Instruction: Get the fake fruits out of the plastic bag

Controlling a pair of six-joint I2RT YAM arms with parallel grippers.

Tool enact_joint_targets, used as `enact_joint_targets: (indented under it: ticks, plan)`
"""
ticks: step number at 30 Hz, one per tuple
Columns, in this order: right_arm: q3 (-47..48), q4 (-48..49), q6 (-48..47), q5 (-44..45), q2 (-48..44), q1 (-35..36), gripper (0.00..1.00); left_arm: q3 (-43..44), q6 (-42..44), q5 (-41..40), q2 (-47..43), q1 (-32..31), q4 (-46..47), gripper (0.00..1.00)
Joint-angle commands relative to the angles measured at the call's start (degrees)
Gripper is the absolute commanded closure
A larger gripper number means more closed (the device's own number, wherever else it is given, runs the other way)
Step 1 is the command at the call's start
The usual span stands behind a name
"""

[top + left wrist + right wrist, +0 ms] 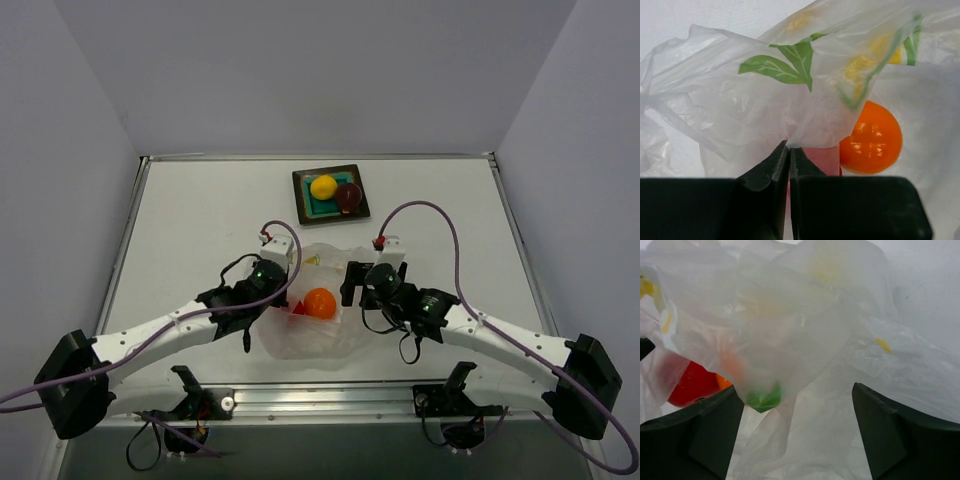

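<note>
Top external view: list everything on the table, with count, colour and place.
tray: one, teal, dark rim, far centre
yellow fruit: one, yellow, on tray
maroon fruit: one, dark maroon, on tray, beside yellow
plastic bag: one, whitish clear, between grippers
orange fruit: one, orange, in bag
red fruit: one, red, in bag, beside orange
table: one, white
left gripper: black, pinching bag
right gripper: black, open at bag

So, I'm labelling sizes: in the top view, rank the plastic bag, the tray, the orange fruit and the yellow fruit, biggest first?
1. Plastic bag
2. Tray
3. Orange fruit and yellow fruit: these look nearly alike. The orange one sits nearer the camera, so I won't rank them.
</note>
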Motion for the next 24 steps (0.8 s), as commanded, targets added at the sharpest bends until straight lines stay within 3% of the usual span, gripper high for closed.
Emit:
enact_joint_targets:
  ticks: [1, 5, 8, 10, 11, 14, 17, 22, 24]
  plan:
    - [7.8, -8.4, -5.6, 4.4, -6.1, 0.0, 0.15, -2.4, -1.4, 2.5, -5.8, -0.4, 3.2, 0.98]
    - [13.1, -12.2, -9.8, 1.5, -10.5, 0.2, 0.06, -4.5, -2.6, 2.1, -8.1, -0.6, 4.9, 0.98]
    - [16.0, -12.2, -11.5, -2.3, -11.4, 0.6, 0.09, -5.2, -2.6, 1.6, -9.5, -0.9, 5.3, 0.98]
    - [17.1, -11.6, -11.9, -3.6, -10.6, 1.2, 0.25, -5.5, -2.7, 1.2, -11.0, -1.1, 5.5, 0.98]
    - [17.7, -10.0, -12.0, -6.3, -9.6, 1.9, 0.41, -5.9, -2.8, 1.0, -11.7, -1.1, 5.8, 0.98]
    - [17.1, -2.7, -12.1, -12.8, -7.3, 3.4, 0.70, -6.4, -3.0, 0.3, -14.0, -1.2, 6.3, 0.98]
    - [17.3, 0.7, -12.6, -16.3, -0.6, 6.1, 0.79, -6.8, -3.7, -1.1, -15.4, -1.2, 6.4, 0.98]
    - [16.6, 1.0, -14.6, -10.0, 7.9, 7.6, 0.82, -9.0, -6.1, -1.7, -14.3, -1.4, 8.8, 0.98]
    - [16.3, 1.3, -15.4, -7.8, 11.3, 7.5, 0.68, -9.6, -6.5, -1.2, -13.4, -1.4, 9.4, 0.98]
